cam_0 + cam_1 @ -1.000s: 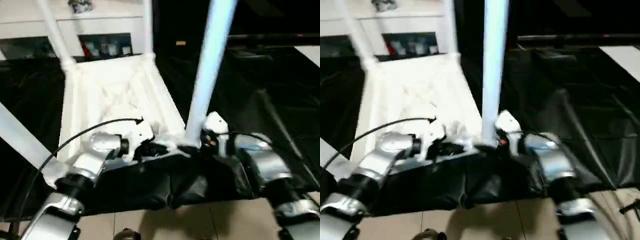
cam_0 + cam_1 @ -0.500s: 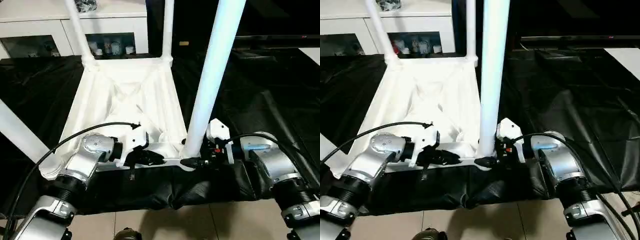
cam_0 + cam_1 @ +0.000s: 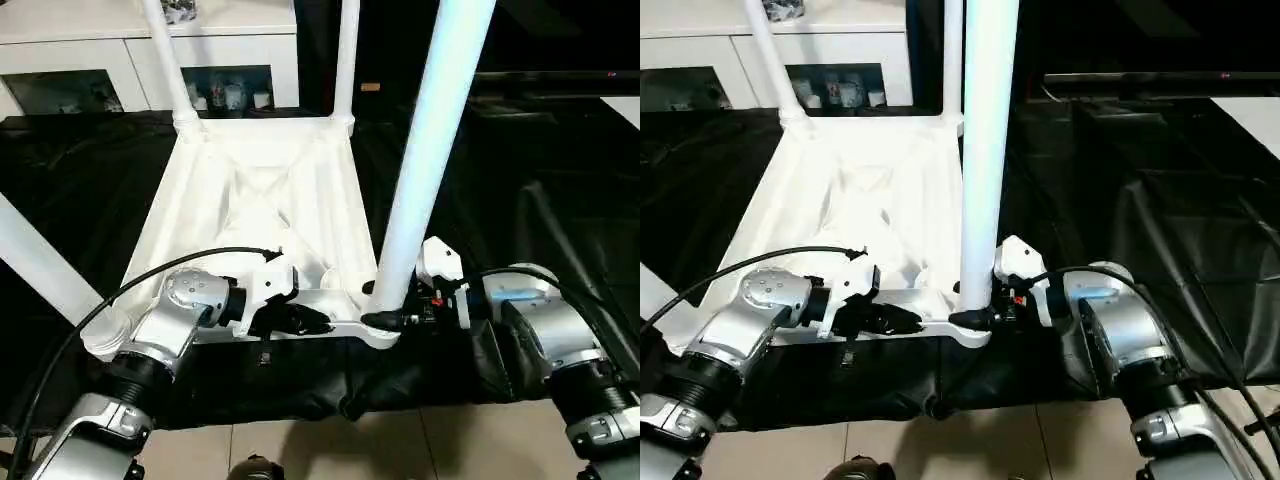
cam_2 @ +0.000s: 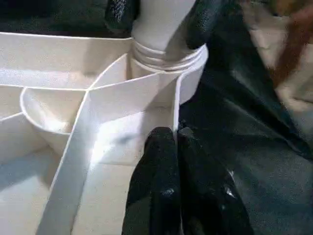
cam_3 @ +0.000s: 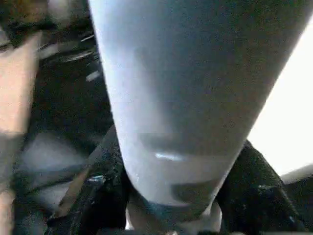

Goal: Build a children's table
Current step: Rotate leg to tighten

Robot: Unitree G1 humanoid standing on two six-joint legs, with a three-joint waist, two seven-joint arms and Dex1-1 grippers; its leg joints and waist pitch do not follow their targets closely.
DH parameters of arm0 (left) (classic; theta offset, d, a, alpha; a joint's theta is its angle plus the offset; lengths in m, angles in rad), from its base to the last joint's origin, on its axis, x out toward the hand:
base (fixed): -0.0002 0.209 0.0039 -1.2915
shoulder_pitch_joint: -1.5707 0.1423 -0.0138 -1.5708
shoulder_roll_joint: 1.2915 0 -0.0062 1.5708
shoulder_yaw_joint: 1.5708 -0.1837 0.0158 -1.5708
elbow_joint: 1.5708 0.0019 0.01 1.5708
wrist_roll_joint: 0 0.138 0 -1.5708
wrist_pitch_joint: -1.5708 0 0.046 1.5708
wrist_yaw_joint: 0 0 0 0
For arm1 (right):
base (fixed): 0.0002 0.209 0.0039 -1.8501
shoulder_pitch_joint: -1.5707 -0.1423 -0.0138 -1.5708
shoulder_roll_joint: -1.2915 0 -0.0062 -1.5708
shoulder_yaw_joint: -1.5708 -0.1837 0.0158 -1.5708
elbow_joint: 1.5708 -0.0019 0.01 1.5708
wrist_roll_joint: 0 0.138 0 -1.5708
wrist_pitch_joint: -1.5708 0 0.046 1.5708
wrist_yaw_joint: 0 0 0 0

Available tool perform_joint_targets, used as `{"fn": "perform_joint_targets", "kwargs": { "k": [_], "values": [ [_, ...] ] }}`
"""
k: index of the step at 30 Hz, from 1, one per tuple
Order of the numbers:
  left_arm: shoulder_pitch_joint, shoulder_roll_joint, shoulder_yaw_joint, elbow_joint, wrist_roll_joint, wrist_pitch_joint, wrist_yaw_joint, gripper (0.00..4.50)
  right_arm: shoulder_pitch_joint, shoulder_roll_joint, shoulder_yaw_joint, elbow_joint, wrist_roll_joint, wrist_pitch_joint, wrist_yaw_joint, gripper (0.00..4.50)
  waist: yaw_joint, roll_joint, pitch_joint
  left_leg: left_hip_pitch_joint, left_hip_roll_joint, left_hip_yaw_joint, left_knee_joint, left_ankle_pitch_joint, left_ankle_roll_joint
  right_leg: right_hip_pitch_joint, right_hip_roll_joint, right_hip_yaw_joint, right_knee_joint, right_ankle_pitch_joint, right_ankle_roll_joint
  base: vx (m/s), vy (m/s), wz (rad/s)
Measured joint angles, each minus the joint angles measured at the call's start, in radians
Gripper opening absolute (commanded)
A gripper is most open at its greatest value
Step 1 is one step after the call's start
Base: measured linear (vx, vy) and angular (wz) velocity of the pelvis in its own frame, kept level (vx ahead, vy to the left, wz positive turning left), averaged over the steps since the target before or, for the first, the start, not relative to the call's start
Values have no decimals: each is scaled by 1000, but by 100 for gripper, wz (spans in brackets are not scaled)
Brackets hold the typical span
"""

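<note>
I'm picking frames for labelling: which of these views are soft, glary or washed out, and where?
Left eye view: sharp, but the near leg glares bluish-white. Right eye view: likewise crisp, with tabletop ribs partly blown out. Left wrist view: end effector and ribs readable, far background blurred. Right wrist view: the leg sits very close and soft, with an overexposed white patch beside it.

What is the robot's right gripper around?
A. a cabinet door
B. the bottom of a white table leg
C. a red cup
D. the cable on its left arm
B: the right gripper has a black finger on each side of the white leg, right where it goes into the corner socket of the upside-down tabletop.
</note>
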Motion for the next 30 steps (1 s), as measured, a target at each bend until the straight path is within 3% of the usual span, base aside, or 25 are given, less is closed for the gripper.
{"fn": "perform_joint_targets", "kwargs": {
  "k": [7, 14, 17, 21, 24, 26, 30],
  "values": [
    [-19, -59, 10, 28, 29, 37, 124, 0, -9, 65, -54, 52, -19, 4, -188, 196, -25, 0, 0, 7, 0, 0, -4, 0, 0, 2, 0, 0, 0, -2, 4, 0, 0, 0],
    [-19, -78, 18, 25, 60, 50, 203, 0, -19, 128, -79, 64, -54, 24, -323, 196, -36, -1, -1, 10, 0, 0, -4, 0, 0, 4, 0, 1, 0, -1, 4, 0, 0, 0],
    [-22, -142, 34, 25, 110, 95, 361, 0, -66, 247, -126, 142, -99, 19, -600, 196, -57, -2, -2, 12, -1, -1, -5, 0, -1, 2, 0, 1, -2, -3, 6, 0, 0, 0],
    [-29, -181, 32, 28, 122, 118, 438, 0, -86, 295, -143, 175, -111, 10, -756, 196, -60, -1, -2, 14, -2, -4, -11, 0, -1, 3, 0, -1, -15, -3, 7, 0, 0, 0],
    [-31, -181, 27, 29, 128, 112, 438, 0, -84, 304, -144, 181, -127, -20, -772, 196, -58, -1, -2, 13, -3, -3, -14, 0, -1, 2, 0, 0, -18, -3, 6, 0, 0, 0],
    [-31, -180, 26, 29, 129, 109, 431, 0, -81, 304, -150, 180, -125, -25, -763, 266, -58, -1, -2, 13, -3, -2, -14, 0, -1, 1, 1, 1, -18, -2, 6, 0, 0, 0],
    [-30, -159, 26, 26, 129, 92, 393, 0, -77, 298, -159, 177, -96, -33, -693, 276, -59, 0, -2, 14, -3, -2, -15, 0, -1, 0, 1, 1, -18, 4, 7, 0, 0, 0]
  ]
}}
